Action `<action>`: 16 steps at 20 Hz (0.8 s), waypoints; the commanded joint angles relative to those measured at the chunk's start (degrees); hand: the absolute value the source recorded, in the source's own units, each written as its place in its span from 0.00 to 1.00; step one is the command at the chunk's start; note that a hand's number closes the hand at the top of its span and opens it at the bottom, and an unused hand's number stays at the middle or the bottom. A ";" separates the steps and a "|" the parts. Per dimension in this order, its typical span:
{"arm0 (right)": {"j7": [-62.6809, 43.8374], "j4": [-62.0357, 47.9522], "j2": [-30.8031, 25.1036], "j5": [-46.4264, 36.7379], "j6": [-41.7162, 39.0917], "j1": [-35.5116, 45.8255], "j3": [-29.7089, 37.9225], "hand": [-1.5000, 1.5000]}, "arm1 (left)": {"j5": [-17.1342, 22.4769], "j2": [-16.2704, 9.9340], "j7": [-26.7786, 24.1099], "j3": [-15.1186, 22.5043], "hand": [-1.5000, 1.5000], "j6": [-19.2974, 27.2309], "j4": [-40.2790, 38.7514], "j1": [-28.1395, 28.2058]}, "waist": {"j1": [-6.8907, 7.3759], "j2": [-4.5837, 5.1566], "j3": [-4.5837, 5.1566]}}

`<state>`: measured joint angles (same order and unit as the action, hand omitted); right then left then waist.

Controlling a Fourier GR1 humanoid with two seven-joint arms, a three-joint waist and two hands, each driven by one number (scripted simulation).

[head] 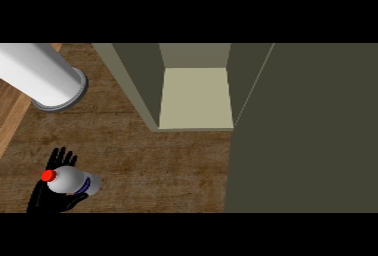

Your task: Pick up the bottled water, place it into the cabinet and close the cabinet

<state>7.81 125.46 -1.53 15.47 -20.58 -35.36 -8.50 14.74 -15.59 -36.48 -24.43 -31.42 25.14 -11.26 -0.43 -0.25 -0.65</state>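
One wooden desk (pixel 148 150) fills the view under everything else. One cabinet (pixel 310 125) stands on it, well up and to the right of the fingers (pixel 63 156); its dark side takes up the right of the view, and its open compartment (pixel 196 97) shows a pale floor with nothing in it. One grey-white cylinder (pixel 37 72) with a dark ring at its end stands on the desk above the fingers at the upper left. One black hand (pixel 52 197), at the lower left, is the left hand. One water bottle (pixel 74 181) with a red cap (pixel 48 175) and a blue label sits in it, and the fingers stick up past the bottle while the thumb curls round its lower side, and the hand is still open around the bottle. The bottle is far from the cabinet, down and left of the compartment.
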 commanded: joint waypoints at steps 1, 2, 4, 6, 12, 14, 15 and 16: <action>-3.45 1.34 0.04 0.14 1.93 2.67 -0.02 0.00 | 0.36 1.75 -0.26 1.10 0.00 -5.27 -2.69 -3.01 | -0.18 0.41 0.77; -1.62 0.89 -1.10 1.71 -0.06 1.08 1.43 0.00 | 0.67 2.69 -0.52 1.38 0.00 -5.05 -1.30 -1.35 | -0.08 0.26 0.70; 1.25 -3.06 -0.11 0.17 -0.59 2.08 1.02 0.00 | -1.10 2.89 -4.11 2.83 0.00 -7.26 -1.75 -0.33 | -0.18 0.37 0.75; -1.75 -0.43 0.77 -1.48 1.01 0.90 -2.29 0.00 | -1.02 3.89 -2.61 2.80 0.00 -4.51 -3.18 -4.32 | -0.72 0.47 0.82; -1.81 0.34 -0.77 1.07 0.05 0.72 0.17 0.00 | -1.30 3.18 -0.93 4.22 1.00 -4.76 -1.63 -5.19 | -0.66 0.37 0.75; -1.33 1.58 0.29 -0.84 0.62 -1.40 -2.13 0.00 | -0.91 5.63 -3.68 4.80 1.00 -5.54 0.88 -1.91 | -0.37 0.18 0.71; -2.02 1.04 -0.05 -0.51 1.10 0.43 -0.89 0.00 | 0.01 5.37 -1.45 4.43 1.00 -5.44 0.55 -3.75 | -0.24 0.25 0.71; -0.30 0.23 -0.18 0.18 0.19 0.11 -0.13 0.00 | 1.02 4.33 -1.22 3.80 1.00 -7.56 -0.24 -3.44 | -0.24 0.26 0.70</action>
<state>6.41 125.99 -1.56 15.32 -19.97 -35.12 -9.29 14.78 -12.59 -36.11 -21.15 -32.84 25.94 -13.63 -0.48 -0.19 -0.46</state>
